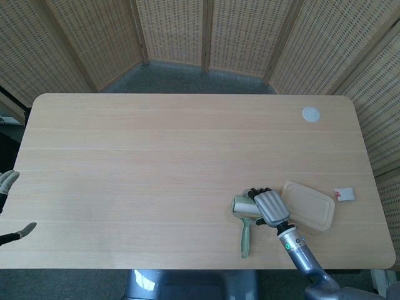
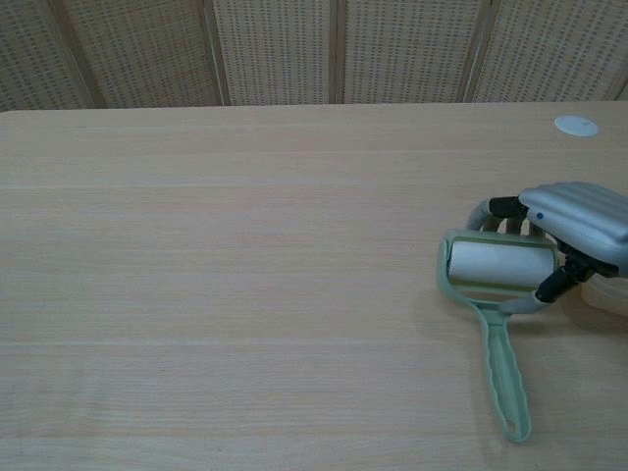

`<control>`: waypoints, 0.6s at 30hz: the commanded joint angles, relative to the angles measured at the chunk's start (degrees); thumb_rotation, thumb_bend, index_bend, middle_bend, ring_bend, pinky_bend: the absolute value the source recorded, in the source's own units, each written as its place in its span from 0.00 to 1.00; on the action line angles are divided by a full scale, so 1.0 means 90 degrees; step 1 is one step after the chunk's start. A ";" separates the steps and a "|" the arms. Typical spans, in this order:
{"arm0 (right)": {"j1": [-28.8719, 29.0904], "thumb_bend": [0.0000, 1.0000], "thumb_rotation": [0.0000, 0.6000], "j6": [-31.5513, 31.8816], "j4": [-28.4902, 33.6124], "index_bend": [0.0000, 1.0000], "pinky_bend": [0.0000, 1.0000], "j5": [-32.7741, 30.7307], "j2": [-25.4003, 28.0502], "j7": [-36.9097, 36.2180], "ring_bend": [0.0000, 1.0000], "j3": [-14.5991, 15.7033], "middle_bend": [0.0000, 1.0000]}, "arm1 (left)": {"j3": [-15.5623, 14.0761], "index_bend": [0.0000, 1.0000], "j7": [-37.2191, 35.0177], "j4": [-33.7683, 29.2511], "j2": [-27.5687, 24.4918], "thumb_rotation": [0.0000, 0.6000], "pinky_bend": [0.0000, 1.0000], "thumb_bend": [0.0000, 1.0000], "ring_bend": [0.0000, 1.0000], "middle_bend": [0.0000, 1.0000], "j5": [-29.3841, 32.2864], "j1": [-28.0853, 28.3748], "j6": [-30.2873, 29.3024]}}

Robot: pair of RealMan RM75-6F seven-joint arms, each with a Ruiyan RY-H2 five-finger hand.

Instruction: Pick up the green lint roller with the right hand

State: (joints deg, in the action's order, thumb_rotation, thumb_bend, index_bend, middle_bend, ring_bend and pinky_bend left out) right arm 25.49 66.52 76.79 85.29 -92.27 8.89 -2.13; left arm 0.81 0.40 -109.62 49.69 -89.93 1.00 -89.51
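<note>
Even, bright, diffuse light; soft faint shadows; both views sharp, no glare.

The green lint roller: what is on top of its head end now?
The right hand lies over the far side of the green lint roller, fingers curled round its frame. The white roll and the handle show; the thumb side is mostly hidden.

A pale wood-grain surface (image 1: 156,162) with rounded corners fills most of the head view, its boards running left to right under even, soft light. Folding woven-cane screens (image 1: 206,31) in light wooden frames stand behind it across the top of the frame and down both sides. Grey carpeted floor (image 1: 187,78) shows in the gap between screens and surface.
</note>
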 commanded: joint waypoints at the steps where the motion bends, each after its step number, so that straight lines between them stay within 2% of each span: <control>1: -0.0005 0.00 1.00 0.0146 0.0612 0.46 0.51 0.0059 0.0374 0.0228 0.44 -0.0095 0.62 | -0.0007 0.00 -0.0021 -0.0005 -0.0009 1.00 0.00 0.00 0.00 0.00 -0.0017 -0.0002 -0.0003; 10: 0.0240 0.00 1.00 0.0257 0.2411 0.46 0.51 -0.0088 0.1376 0.1170 0.44 -0.0707 0.61 | -0.0012 0.00 -0.0127 -0.0054 -0.0078 1.00 0.00 0.00 0.00 0.00 -0.0080 -0.0036 -0.0085; 14: 0.0459 0.00 1.00 0.0135 0.3259 0.46 0.51 -0.0449 0.1793 0.1442 0.44 -0.1172 0.61 | -0.0023 0.00 -0.0155 -0.0065 -0.0092 1.00 0.00 0.00 0.00 0.00 -0.0119 -0.0032 -0.0080; 18: 0.0780 0.00 1.00 -0.0138 0.3710 0.45 0.51 -0.0874 0.2069 0.1580 0.44 -0.1608 0.61 | -0.0041 0.00 -0.0196 -0.0070 -0.0107 1.00 0.00 0.00 0.00 0.00 -0.0155 -0.0038 -0.0082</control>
State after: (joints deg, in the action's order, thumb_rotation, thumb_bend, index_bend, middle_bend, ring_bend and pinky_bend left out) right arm 30.61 66.76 108.15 79.71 -75.54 21.70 -14.31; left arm 0.46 -1.34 -110.23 48.74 -91.29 0.66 -90.24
